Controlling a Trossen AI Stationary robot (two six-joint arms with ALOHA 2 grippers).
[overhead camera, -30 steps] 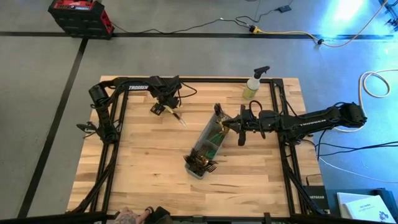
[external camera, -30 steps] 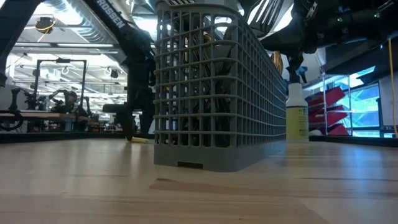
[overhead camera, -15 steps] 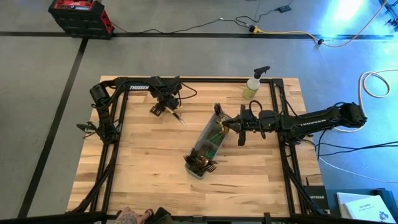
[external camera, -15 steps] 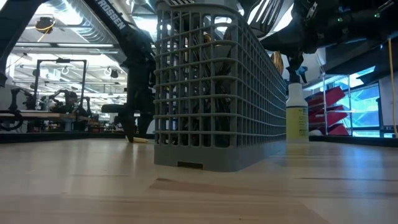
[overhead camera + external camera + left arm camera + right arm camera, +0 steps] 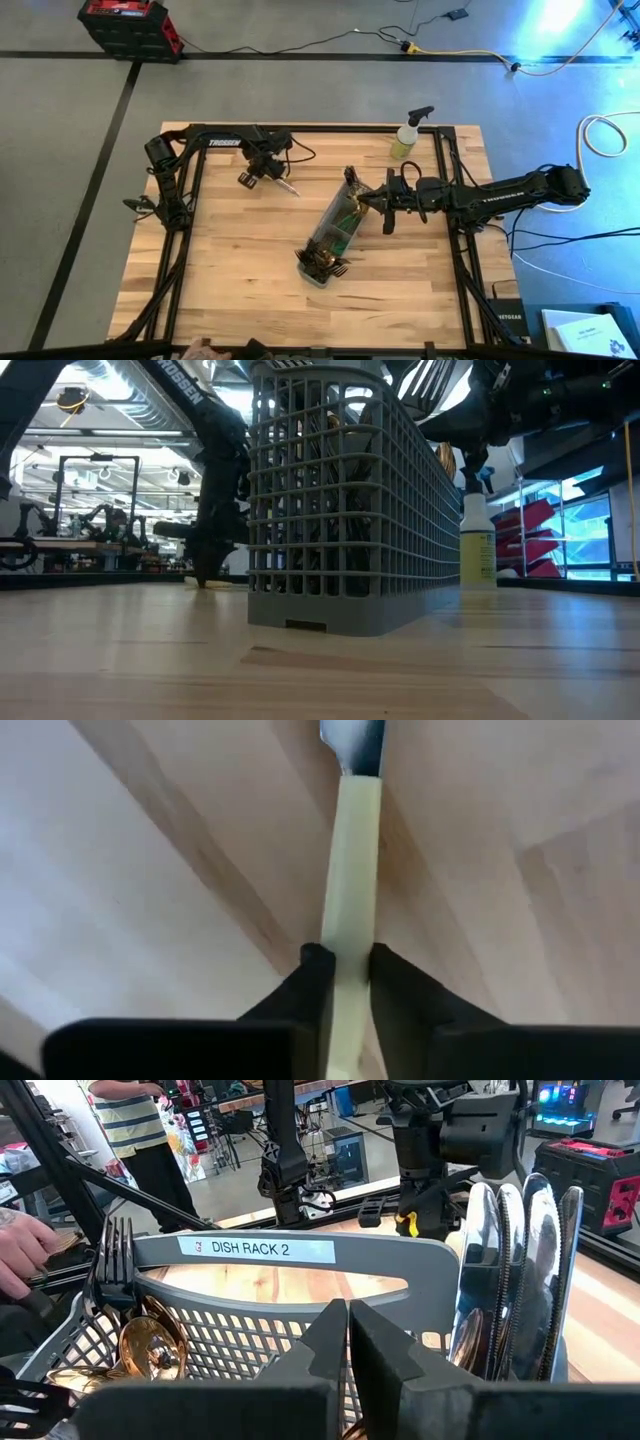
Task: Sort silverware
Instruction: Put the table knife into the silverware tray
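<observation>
The grey wire-mesh caddy (image 5: 335, 228) stands slantwise mid-table, with silverware in it: forks (image 5: 110, 1250), a gold spoon (image 5: 150, 1345) and knives (image 5: 520, 1270). My left gripper (image 5: 272, 177) is at the far left of the table, low over the wood, shut on one piece of silverware (image 5: 288, 187) with a cream handle. My right gripper (image 5: 362, 200) is shut at the caddy's far right end, just under its handle (image 5: 260, 1250) marked DISH RACK 2. My left gripper pinches the piece's cream handle (image 5: 347, 935) between its two fingers (image 5: 318, 970). The handle runs on forward past the fingertips, and its metal head (image 5: 352, 738) points away over the wood. Whether the head rests on the table does not show. My right gripper's shut fingers (image 5: 330, 1330) stand against the caddy's end below the handle; I cannot tell whether they touch it.
A yellow-green spray bottle (image 5: 405, 140) stands at the far edge, right of centre. A person's hands (image 5: 205, 350) show at the near edge, and another hand (image 5: 25, 1245) beyond the caddy. Bare wood lies left of and in front of the caddy.
My left gripper has turned a little and shifted slightly toward the table's left and has closed on the cream-handled piece. My right arm and the caddy have kept still.
</observation>
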